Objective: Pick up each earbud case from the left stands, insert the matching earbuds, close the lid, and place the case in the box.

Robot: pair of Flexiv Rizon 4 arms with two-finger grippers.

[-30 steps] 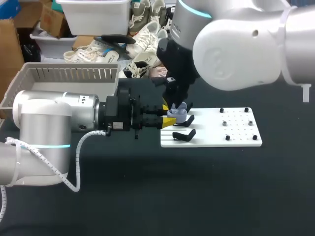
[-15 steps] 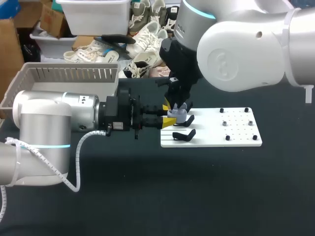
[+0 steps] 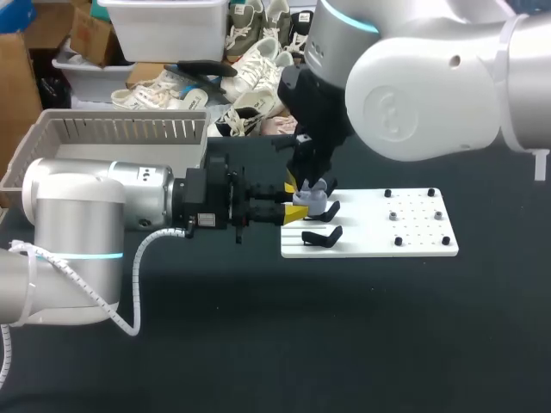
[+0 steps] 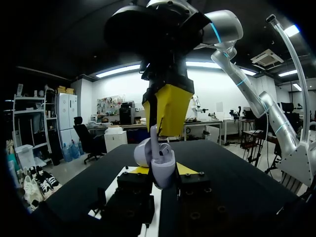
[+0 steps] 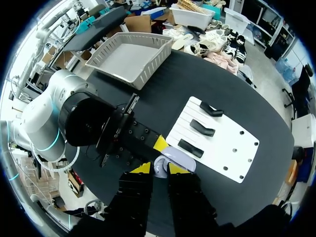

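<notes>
- Lavender case (image 4: 158,163): where is it?
- Over the left edge of the white board (image 3: 413,237), held off its surface. The left gripper (image 4: 163,169) comes in level from beyond that edge, and its yellow tips are clamped on the case's two sides.
- And the right gripper (image 5: 159,169)?
- Over the same edge of the board, pointing straight down at the case. Its fingers are almost together, pinching a thin white earbud (image 4: 154,134) whose lower end meets the case. The lid looks open.
- Stands?
- Three black stands (image 5: 202,128) in a row on the board's left part, the nearest just beside the case.
- The box?
- A grey basket (image 3: 52,129), well apart from the board, beyond its left end.
</notes>
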